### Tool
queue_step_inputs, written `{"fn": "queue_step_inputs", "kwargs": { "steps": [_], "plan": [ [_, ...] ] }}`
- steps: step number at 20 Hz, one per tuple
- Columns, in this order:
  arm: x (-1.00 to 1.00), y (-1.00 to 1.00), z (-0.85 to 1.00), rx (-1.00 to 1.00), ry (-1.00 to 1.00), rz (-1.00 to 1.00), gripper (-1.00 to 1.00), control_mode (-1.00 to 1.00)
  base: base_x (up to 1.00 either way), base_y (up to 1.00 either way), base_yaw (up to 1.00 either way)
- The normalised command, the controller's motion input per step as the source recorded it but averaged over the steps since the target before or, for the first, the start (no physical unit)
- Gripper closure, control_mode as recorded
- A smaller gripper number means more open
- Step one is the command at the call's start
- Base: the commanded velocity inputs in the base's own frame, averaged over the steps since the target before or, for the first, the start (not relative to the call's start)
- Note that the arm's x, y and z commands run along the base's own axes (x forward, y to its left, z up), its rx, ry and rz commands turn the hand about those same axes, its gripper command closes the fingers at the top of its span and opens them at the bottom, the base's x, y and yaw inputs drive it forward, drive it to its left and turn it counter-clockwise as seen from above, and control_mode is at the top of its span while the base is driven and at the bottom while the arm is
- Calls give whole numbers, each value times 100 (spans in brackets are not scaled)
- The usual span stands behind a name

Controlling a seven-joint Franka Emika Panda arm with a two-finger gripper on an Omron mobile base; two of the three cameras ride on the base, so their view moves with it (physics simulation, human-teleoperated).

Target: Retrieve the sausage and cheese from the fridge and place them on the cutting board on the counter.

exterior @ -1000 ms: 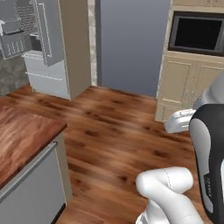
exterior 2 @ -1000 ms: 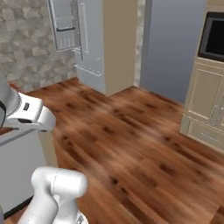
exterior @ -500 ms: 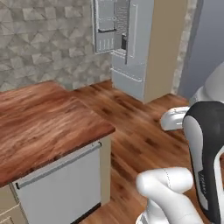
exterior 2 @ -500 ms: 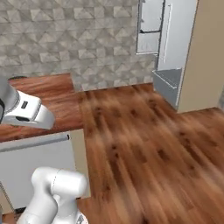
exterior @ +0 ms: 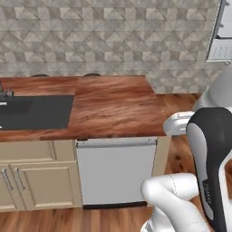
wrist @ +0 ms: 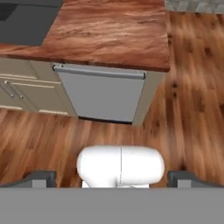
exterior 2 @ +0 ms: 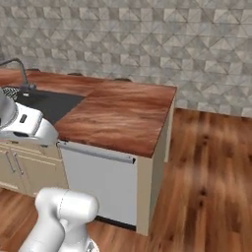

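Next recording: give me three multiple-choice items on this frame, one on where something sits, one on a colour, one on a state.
1. Where is the dark sink set?
A. In the counter, left of the dishwasher
B. In the floor
C. In the wall

2. What colour is the dishwasher front?
A. Red
B. Pale grey
C. Black

3. How do the gripper jaws stand?
A. Shut on cheese
B. Shut on a sausage
C. Open, holding nothing

Answers:
1 A: the basin is sunk into the worktop's left part.
2 B: the panel under the counter is pale grey with a bar handle.
3 C: in the hand view the fingertips stand wide apart with nothing between.
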Motion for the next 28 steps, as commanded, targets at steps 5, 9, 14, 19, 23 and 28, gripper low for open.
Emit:
{"fn": "queue_step_inputs", "kwargs": {
  "steps": [5, 9, 14, 19, 23, 28],
  "plan": [
    [0, 0, 0, 0, 0, 0, -100, 100, -97, -100, 16],
    [0, 0, 0, 0, 0, 0, -100, 100, -95, -100, 0],
    [0, 0, 0, 0, 0, 0, -100, 100, 13, -100, 0],
    [0, 0, 0, 0, 0, 0, -100, 100, 98, -100, -3],
    [0, 0, 0, 0, 0, 0, -100, 100, 100, -100, 0],
    [0, 0, 0, 0, 0, 0, -100, 100, 100, -100, 0]
  ]
}}
